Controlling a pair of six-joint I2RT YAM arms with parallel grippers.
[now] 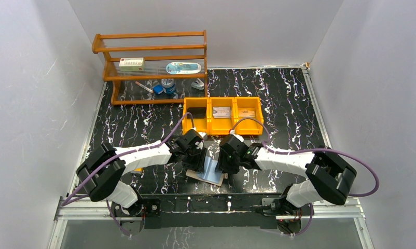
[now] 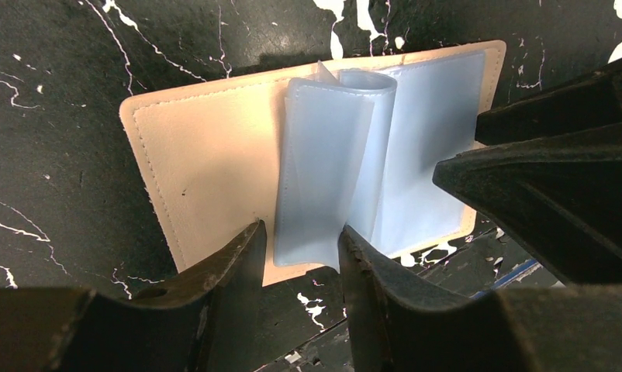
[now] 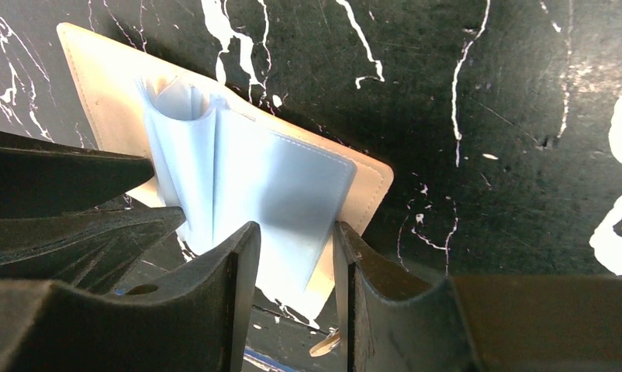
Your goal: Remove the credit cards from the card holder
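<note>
Left gripper [image 2: 300, 232] and right gripper [image 3: 292, 232]: each narrowly parted astride the clear sleeves [image 2: 323, 155], gripping nothing you can confirm; card holder [image 2: 207, 147] spread open between them on the marbled table [image 1: 278, 104], sleeves seemingly empty (three credit cards [image 1: 222, 111] sit in the orange tray [image 1: 209, 124]), so you look nearly done.

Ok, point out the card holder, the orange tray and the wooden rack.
card holder [image 2: 207, 155], left wrist view, on its tan cover.
orange tray [image 1: 219, 126], top external view, on its front wall.
wooden rack [image 1: 154, 47], top external view, on an upper rail.
</note>
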